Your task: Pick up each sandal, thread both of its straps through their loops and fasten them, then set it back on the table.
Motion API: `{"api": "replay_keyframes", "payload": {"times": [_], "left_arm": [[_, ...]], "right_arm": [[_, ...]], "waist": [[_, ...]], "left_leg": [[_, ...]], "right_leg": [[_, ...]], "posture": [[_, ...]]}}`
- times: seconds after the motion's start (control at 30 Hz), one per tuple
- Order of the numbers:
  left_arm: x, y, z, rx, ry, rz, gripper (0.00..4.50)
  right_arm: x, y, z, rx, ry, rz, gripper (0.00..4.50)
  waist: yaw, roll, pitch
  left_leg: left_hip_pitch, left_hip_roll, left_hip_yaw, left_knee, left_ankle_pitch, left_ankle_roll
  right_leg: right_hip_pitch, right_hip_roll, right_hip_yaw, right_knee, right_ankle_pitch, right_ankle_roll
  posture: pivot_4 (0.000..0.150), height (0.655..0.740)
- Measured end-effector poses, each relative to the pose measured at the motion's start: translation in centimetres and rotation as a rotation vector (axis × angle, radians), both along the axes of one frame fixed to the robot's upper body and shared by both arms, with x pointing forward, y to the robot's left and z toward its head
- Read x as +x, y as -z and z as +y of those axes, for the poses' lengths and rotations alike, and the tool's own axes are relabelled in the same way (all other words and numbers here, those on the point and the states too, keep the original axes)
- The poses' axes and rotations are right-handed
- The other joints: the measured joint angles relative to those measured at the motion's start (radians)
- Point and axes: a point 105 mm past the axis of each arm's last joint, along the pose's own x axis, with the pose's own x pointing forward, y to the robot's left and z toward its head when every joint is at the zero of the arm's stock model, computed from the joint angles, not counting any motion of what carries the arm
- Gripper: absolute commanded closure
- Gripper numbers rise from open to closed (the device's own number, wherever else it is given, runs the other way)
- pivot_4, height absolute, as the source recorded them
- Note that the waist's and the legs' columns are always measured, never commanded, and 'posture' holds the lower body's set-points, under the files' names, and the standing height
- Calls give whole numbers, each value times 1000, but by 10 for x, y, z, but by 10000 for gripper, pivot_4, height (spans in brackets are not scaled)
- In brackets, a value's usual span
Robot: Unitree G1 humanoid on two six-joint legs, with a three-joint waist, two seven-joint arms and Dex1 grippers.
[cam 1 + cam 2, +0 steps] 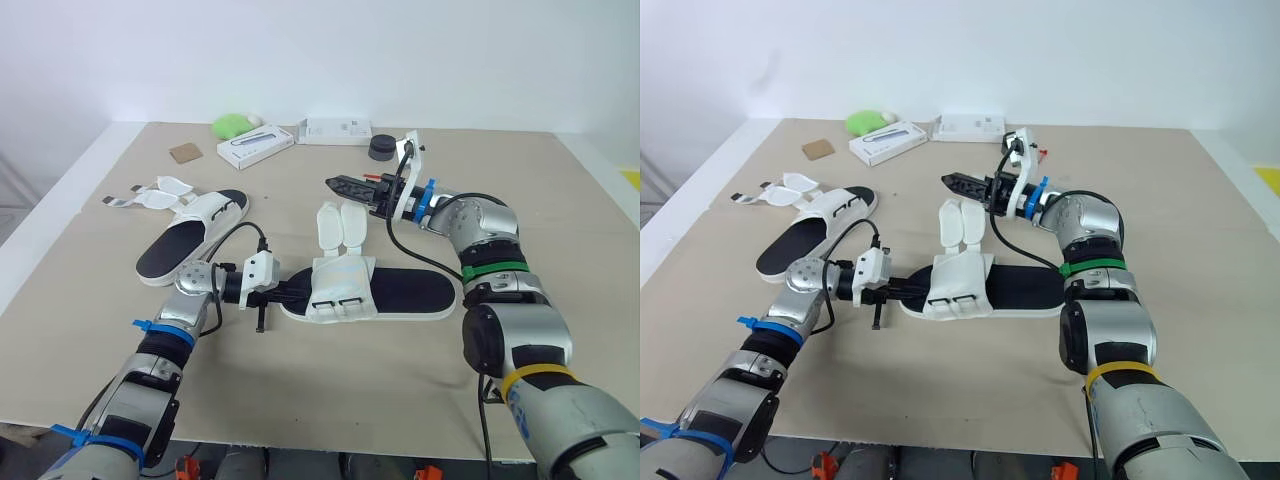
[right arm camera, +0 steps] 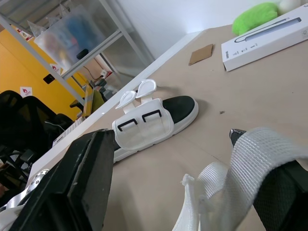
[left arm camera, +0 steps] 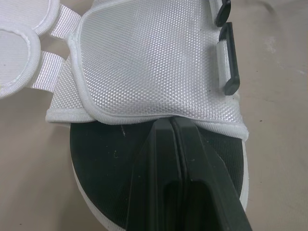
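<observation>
Sandal (image 1: 400,292) sole partly hidden beneath closed left end effector (image 3: 172,121).

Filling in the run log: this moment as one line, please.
near sandal: straps unfastened | left gripper: shut, tips at its upper | right gripper: open, raised near straps | far sandal: unfastened, on table

Far across I see, left to right: a cardboard square (image 1: 185,153), green lump (image 1: 230,125), pen box (image 1: 256,146), white box (image 1: 335,131), black puck (image 1: 381,148).
</observation>
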Motion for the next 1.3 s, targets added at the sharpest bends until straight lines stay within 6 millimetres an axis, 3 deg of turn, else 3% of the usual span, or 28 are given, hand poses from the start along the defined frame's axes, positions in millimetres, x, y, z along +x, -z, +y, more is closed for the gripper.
{"api": "replay_keyframes", "payload": {"times": [0.13, 0.2, 0.27, 0.37, 0.57, 0.73, 0.83, 0.87, 0.97, 1.13, 1.23, 1.3], "left_arm": [[-1, 0, 0, -3, 2, -1, 45000], [-1, 0, 0, -4, 3, -3, 45000], [-2, 0, -1, -6, 3, -3, 45000], [-3, 0, -1, -11, 5, -4, 45000], [-4, 1, -1, -12, 4, -3, 45000], [-3, 1, 0, -11, 0, 1, 45000], [-3, 1, -1, -11, 9, 2, 45000], [-3, 1, -1, -10, 9, 2, 45000], [-2, 2, -1, -10, 6, 11, 45000], [-2, 2, -1, -10, 6, 12, 45000], [-2, 3, -2, -9, 8, 13, 45000], [-2, 3, -1, -8, 5, 14, 45000]], "right_arm": [[4, -3, -3, -6, 39, -34, 25196], [3, -5, -3, -9, 41, -58, 36487], [-3, -9, -2, -23, 20, -123, 44778], [-24, -8, 3, -83, -62, -247, 44778], [-85, 14, 9, -362, -278, -494, 44778], [-94, 12, 22, -571, -247, -811, 44778], [-110, 8, 34, -771, -257, -1324, 44778], [-112, 8, 34, -785, -264, -1363, 44778], [-120, 19, 25, -865, -286, -1705, 44778], [-135, 35, 14, -850, -340, -1929, 44778], [-147, 54, 4, -845, -378, -1963, 44778], [-149, 67, 0, -863, -399, -1934, 37762]], "waist": [[1, 0, 0], [2, 0, 0], [2, 0, 0], [3, 0, -1], [3, 2, -2], [2, 1, -3], [5, 0, -3], [5, 0, -3], [5, -2, -3], [5, -2, -3], [6, -2, -3], [5, -2, -3]], "left_leg": [[0, 0, 0, -2, 0, 0], [0, 0, 0, -3, 0, 0], [0, 0, 0, -3, 0, 0], [0, 0, -1, -4, -1, 0], [0, -1, -1, -4, -2, 0], [1, 0, -1, -4, -2, 0], [1, -1, -1, -4, -3, -1], [1, -1, -1, -4, -3, -1], [4, -1, -1, -4, -2, -1], [5, -1, -1, -4, -2, -1], [6, -1, -1, -4, -2, -1], [7, -1, -1, -4, -2, -1]], "right_leg": [[0, 0, 0, -1, 0, 0], [0, 0, 0, -1, 0, 0], [0, 0, 0, -2, -1, 0], [1, 0, -1, -2, -2, 0], [1, 0, -2, -3, -4, 0], [2, 0, -2, -3, -4, 0], [2, -1, -2, -4, -5, 0], [2, -1, -2, -4, -5, 0], [5, -1, -2, -4, -5, 0], [7, -1, -2, -4, -5, -1], [8, -1, -2, -4, -5, -1], [8, -1, -2, -4, -5, -2]], "posture": [[1500, 7400], [1500, 7400], [1500, 7400], [1500, 7400], [1500, 7400], [1500, 7400], [1500, 7400], [1500, 7400], [1500, 7400], [1500, 7400], [1500, 7400], [1500, 7400]]}}
